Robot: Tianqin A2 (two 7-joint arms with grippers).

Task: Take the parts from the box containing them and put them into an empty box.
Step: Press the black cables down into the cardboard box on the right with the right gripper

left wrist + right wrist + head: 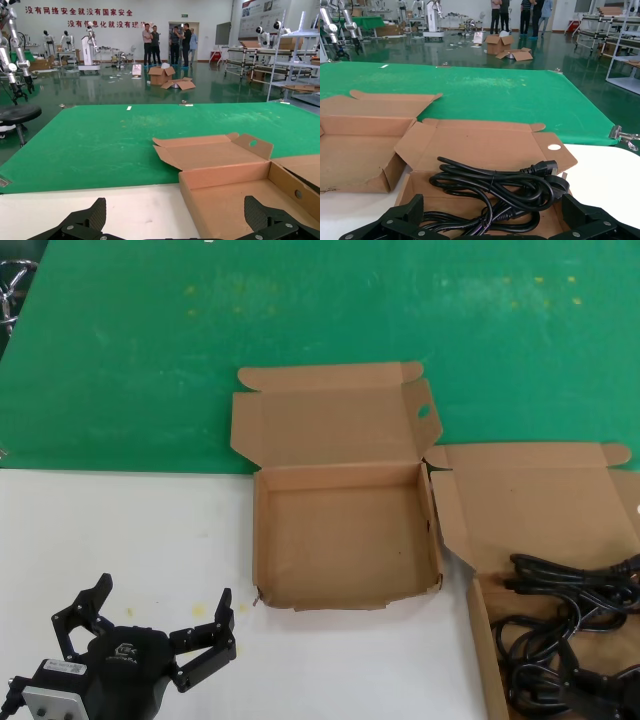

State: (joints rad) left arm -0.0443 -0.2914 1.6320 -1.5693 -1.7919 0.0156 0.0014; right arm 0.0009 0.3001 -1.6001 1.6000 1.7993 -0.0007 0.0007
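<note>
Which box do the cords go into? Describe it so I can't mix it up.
On the table where white surface meets green mat, two open cardboard boxes sit side by side. Pick the empty box nearer the left gripper; its neighbour holds black cords.

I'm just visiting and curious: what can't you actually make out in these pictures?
- Right gripper: only partly in the head view; right wrist view crops its open fingers.
- Black rubbery power cords: number unclear; tangled, cut by the head view's edge.
- Their brown cardboard box: near side cut off.
- Left gripper: open.
</note>
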